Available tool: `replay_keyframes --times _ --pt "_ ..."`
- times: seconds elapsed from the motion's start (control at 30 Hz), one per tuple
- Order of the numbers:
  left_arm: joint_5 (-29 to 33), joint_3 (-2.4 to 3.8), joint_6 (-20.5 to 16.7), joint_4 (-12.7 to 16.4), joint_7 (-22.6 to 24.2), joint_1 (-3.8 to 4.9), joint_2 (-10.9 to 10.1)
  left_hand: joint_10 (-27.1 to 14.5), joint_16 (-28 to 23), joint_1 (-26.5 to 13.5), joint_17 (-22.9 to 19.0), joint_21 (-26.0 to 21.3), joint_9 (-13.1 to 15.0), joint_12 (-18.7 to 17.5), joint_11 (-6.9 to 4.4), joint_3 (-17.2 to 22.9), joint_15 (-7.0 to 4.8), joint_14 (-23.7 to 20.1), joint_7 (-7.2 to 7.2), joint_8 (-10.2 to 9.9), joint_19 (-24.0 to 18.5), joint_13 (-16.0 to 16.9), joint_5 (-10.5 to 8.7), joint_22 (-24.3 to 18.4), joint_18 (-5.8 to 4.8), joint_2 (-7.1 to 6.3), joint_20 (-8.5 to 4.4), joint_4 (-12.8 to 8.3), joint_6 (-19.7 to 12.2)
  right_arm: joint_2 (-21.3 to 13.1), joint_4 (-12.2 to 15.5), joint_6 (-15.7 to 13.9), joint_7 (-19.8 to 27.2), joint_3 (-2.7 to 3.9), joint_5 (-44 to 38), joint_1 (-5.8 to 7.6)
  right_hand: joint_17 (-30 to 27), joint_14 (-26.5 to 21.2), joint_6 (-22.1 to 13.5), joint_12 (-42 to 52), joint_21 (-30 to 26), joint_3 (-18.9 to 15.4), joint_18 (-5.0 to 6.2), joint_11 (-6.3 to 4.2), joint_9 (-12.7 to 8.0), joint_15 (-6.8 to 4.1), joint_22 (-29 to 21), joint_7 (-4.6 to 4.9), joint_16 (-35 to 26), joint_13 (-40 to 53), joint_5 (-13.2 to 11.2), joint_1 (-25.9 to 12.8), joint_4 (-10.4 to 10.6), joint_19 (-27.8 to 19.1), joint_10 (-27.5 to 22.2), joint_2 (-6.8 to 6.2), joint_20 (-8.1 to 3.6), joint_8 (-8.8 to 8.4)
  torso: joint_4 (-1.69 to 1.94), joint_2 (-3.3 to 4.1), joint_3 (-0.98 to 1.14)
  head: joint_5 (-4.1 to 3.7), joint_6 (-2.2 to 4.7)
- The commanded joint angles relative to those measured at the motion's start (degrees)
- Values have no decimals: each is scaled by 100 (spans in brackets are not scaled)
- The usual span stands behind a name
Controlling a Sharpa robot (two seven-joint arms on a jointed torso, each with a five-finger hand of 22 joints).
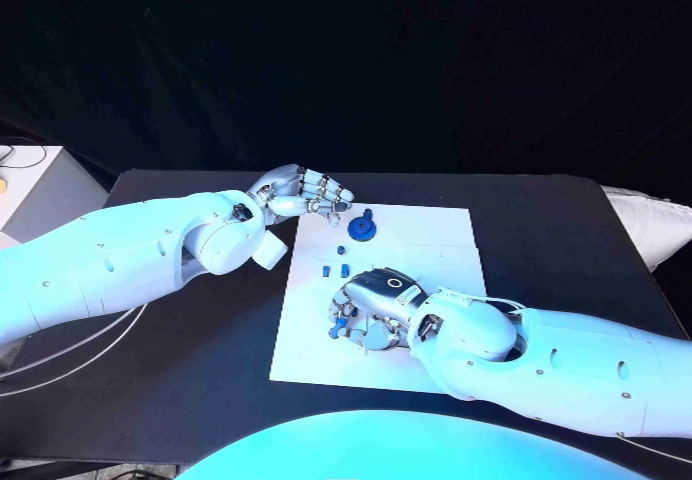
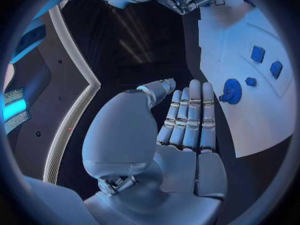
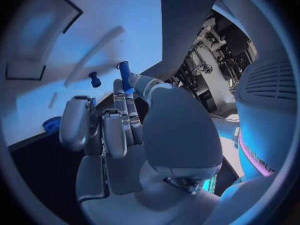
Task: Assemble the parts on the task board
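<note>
The white task board [image 1: 433, 240] lies in the middle of the black table. A round blue part [image 1: 361, 228] sits near its far left corner, with three small blue pieces [image 1: 340, 268] just in front of it. My left hand [image 1: 303, 195] hovers at that far left corner, fingers straight and holding nothing [image 2: 187, 120]; the round part [image 2: 232, 91] lies just off its fingertips. My right hand [image 1: 368, 310] is raised over the board's near left area. It pinches a slim blue peg [image 3: 125, 75] between thumb and finger, beside another small blue piece [image 3: 94, 79].
A pale box [image 1: 36, 190] stands off the table's left edge, with cables [image 1: 58, 350] hanging below my left arm. A white cushion [image 1: 649, 225] lies at the right edge. The board [image 3: 94, 35] has a rectangular recess [image 3: 31, 55] and a slot.
</note>
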Motion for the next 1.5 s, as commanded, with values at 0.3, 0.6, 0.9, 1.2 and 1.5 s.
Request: replay_keyframes --times 0.3,0.6,0.9,1.2,1.5 --pt "35 3 76 1 54 -1 -1 -14 -23 -8 -8 -39 -12 -16 19 -39 22 -2 147 3 49 7 20 -19 69 29 20 14 -59 85 -106 91 -246 -8 -206 -69 0 207 -11 37 -50 14 -72 -8 5 -8 928 3 -12 12 19 -34 -23 44 14 37 -26 13 3 2 3 7 0" --pt "35 3 82 -2 49 -1 -1 -14 -23 -8 -8 -39 -12 -16 19 -39 22 -2 147 3 49 7 20 -19 69 29 20 14 -59 118 -134 120 -237 -8 -219 -95 1 206 -13 36 -50 19 -72 -8 7 -7 929 2 -12 12 17 -38 -29 43 13 38 -25 14 -3 -1 0 8 0" --pt "37 3 85 -6 45 -1 1 -14 -23 -8 -8 -39 -12 -16 19 -39 22 -2 147 3 49 7 20 -19 69 29 20 14 -59 132 -190 118 76 -10 30 -100 -474 36 -436 14 -1120 -35 81 184 -79 153 655 192 -278 -50 120 -292 -152 -270 -577 -271 83 -239 0 0 0 6 0" --pt "37 3 76 -3 41 -1 -9 -15 -24 -13 -7 -47 -14 -15 19 -43 24 -2 147 6 53 7 20 -26 69 31 20 20 -61 116 -199 60 202 -15 112 -101 -770 -115 -643 82 -1614 -318 156 231 -133 199 516 205 -426 -39 141 -379 -238 -426 -974 -352 149 -394 4 -2 0 2 0" --pt "37 3 74 0 39 -1 -15 -15 -24 -13 -7 -47 -14 -15 19 -43 24 -2 147 6 53 7 20 -26 69 31 20 20 -61 83 -180 -224 277 -16 177 -103 -880 -180 -686 152 -1833 -504 185 261 -150 225 452 242 -475 -31 152 -365 -266 -488 -1128 -322 174 -445 1 2 0 -7 0"
